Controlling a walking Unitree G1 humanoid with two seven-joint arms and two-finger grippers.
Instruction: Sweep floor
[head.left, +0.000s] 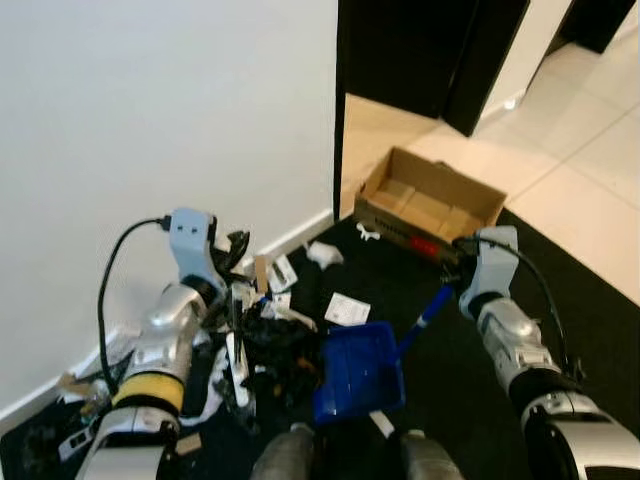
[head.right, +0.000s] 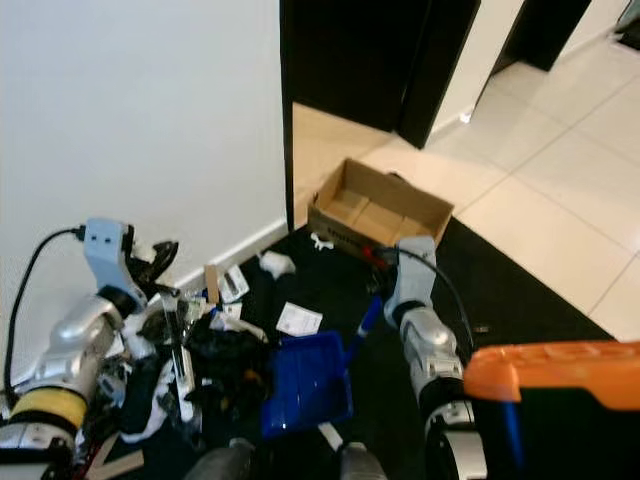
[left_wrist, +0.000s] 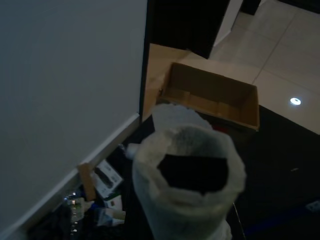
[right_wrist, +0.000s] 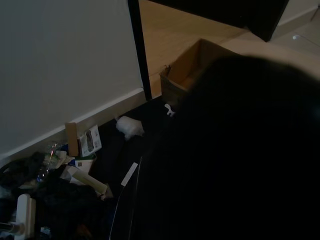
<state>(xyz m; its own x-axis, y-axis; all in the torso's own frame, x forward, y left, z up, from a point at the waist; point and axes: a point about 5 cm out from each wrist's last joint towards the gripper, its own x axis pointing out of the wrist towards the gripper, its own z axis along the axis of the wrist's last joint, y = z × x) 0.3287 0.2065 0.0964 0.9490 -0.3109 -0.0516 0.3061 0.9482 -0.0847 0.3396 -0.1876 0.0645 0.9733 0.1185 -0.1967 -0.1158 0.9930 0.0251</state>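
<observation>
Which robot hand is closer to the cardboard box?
Right. The right end effector sits just in front of the cardboard box, by the blue dustpan handle. The left end effector is over by the wall, above the trash pile, well away from the box.

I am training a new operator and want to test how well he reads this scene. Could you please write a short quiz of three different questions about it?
1. True or false: the open brown cardboard box lies on the dark carpet by the doorway.
2. Multiple choice: the blue plastic dustpan sits
A) inside the box
B) on the carpet next to the heap of mixed litter
C) on the pale tiles
3. Fill in: the right gripper is at the dustpan's blue ____.

Key: 1 true; 2 B; 3 handle.
</observation>
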